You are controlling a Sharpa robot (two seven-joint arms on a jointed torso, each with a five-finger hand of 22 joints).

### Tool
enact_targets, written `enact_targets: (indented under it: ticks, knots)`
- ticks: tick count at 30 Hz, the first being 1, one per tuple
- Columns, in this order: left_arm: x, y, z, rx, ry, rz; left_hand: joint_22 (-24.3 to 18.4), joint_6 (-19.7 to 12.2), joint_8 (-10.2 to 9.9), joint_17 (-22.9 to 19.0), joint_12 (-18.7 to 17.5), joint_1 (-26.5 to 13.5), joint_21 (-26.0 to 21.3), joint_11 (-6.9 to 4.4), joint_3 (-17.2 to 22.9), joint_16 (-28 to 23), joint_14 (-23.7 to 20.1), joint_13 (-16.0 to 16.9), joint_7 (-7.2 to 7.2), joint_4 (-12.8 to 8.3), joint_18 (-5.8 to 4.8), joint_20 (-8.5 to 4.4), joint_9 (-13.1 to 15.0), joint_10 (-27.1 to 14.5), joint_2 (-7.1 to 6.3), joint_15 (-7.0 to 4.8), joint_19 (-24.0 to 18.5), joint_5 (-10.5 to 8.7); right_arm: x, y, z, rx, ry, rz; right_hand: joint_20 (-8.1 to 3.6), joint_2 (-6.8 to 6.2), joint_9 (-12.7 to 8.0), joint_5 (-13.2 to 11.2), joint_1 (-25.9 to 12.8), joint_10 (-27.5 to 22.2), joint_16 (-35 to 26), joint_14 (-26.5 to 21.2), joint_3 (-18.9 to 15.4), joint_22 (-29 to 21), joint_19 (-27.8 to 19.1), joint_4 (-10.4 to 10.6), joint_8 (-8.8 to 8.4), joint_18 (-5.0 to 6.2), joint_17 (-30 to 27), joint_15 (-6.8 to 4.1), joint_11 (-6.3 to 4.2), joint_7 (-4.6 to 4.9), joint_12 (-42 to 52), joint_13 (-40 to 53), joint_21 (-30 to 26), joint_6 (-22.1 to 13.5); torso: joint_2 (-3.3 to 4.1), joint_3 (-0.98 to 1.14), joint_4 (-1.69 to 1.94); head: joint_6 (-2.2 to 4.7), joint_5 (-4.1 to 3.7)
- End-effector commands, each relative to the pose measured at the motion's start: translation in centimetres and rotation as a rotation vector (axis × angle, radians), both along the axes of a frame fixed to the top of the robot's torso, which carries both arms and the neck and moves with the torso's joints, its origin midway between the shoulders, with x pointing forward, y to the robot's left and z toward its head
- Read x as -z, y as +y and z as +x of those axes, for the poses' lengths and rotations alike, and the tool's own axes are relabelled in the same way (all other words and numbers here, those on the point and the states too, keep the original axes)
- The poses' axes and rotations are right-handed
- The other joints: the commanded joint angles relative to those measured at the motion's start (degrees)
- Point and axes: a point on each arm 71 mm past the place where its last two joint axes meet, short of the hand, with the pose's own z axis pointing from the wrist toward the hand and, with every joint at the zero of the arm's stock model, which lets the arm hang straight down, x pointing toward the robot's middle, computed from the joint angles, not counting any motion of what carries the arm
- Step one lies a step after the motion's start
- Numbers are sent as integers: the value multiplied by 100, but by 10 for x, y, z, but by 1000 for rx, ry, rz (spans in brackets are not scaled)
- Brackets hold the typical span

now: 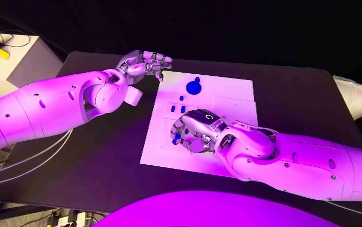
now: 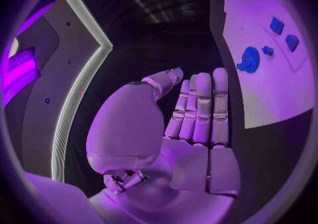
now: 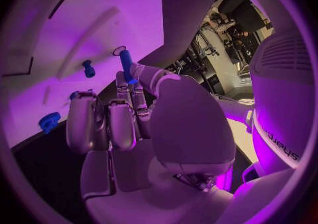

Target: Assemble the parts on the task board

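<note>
The right hand (image 1: 194,132) sits over the board (image 1: 234,106), pinching a blue peg (image 3: 126,64) upright between thumb and finger. The left hand (image 1: 143,64) hovers empty, fingers together, just off the board's far corner, near the blue gear (image 1: 194,87).

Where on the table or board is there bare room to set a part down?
The task board is bare along its right strip, beside the blue gear. Black table is bare beyond the board's right edge. Crowded: the board's near-left area under the right hand, and its far-left corner by the left hand.
</note>
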Motion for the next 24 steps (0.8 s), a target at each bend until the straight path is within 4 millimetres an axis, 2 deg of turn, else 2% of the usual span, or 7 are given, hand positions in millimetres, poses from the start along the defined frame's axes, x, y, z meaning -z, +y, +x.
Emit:
enact_targets:
  ticks: [1,24]
  knots:
    - [-1,-2,-1,16,1,-13,-5,-41,31,-7,20,7,-7,-3,-19,-20,-25,-6,-11,5,43,-16,-8,-48,31,12,35,7,1,0,-1,-2,-19,-32,10,79,10,23,-3,460,9,120,78,295,2,-49,24,-56,-2,-20,-407,21,40,237,-10,-8,-2,-1,1,0,1]
    - [-1,0,-1,13,3,-11,-5,-41,31,-7,20,7,-7,-3,-19,-20,-25,-6,-11,5,43,-16,-8,-48,31,12,35,7,9,5,-1,-27,-4,-128,11,74,17,37,-20,464,13,122,81,287,-4,-61,27,-53,4,-19,-406,21,32,241,-25,-9,1,-5,4,0,-14]
